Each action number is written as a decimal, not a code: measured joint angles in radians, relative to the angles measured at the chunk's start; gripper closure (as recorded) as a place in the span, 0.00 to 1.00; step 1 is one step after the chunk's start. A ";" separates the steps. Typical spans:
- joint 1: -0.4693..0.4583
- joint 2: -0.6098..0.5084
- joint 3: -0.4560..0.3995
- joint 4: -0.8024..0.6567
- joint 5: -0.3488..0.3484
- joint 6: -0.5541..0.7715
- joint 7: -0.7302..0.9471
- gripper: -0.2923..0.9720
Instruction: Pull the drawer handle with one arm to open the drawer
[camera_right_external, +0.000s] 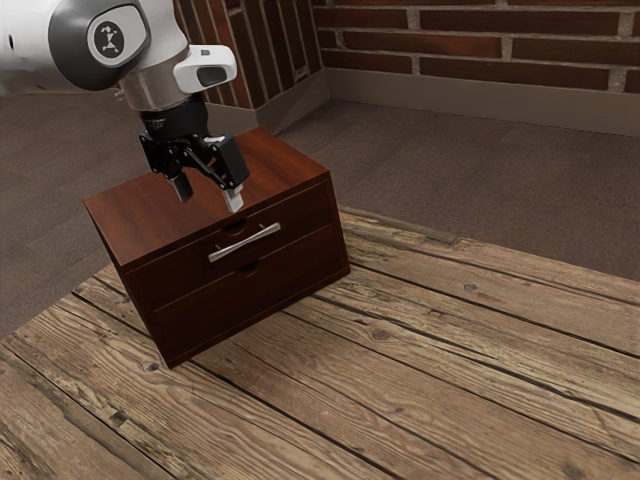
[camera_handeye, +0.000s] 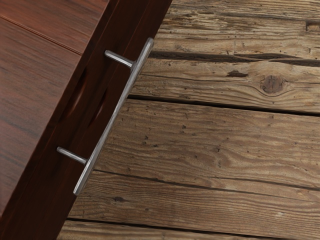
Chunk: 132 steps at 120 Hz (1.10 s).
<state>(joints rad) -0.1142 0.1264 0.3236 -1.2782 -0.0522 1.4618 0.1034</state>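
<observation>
**Counter** (camera_right_external: 450, 350). Weathered wooden planks with knots and open seams. It carried one item.

**Cabinet** (camera_right_external: 150, 215). Dark red-brown wood, box form. It stood at the counter's far corner, toward the exterior view's left, with its front facing the open planks. Judged heavy enough to stay put under a gentle pull. It was unfastened as far as could be seen, so a sharp tug might drag it across the boards.

**Drawer front** (camera_right_external: 300, 210). It lay flush with the cabinet face, with a seam dividing upper and lower panels and no gap showing, so it was judged shut. Rigid. It should slide straight out toward the open counter, and off-axis force would likely bind it.

**Hand** (camera_right_external: 208, 197). Black, two-fingered, pointing down. It hung over the front edge of the cabinet top, above the handle and apart from it. The fingers stood spread with nothing between them.

**Handle** (camera_right_external: 244, 242). A slim brushed-metal bar, seen close in the wrist view (camera_handeye: 112, 120). It ran across the middle of the drawer front near the seam. Which panel it served could not be told for certain.
- Mounting: held clear of the wood on two short posts (camera_handeye: 120, 58).
- Handling, as judged: stiff, hard, not fragile. The smooth round surface was likely slippery under a loose pinch.
- Best hold: mid-bar, between the posts, with one finger above the bar and one below. The space behind the bar looked enough for a fingertip.
- To avoid: the free ends beyond the posts, where a grip could slide off.
</observation>
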 joint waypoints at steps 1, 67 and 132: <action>0.000 0.000 0.000 0.000 0.000 0.000 0.000 0.23; 0.024 0.009 -0.130 0.199 0.008 -0.003 0.084 0.23; 0.002 0.029 -0.169 0.124 0.342 0.015 0.300 0.23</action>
<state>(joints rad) -0.1120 0.1550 0.1546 -1.1543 0.2902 1.4764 0.4031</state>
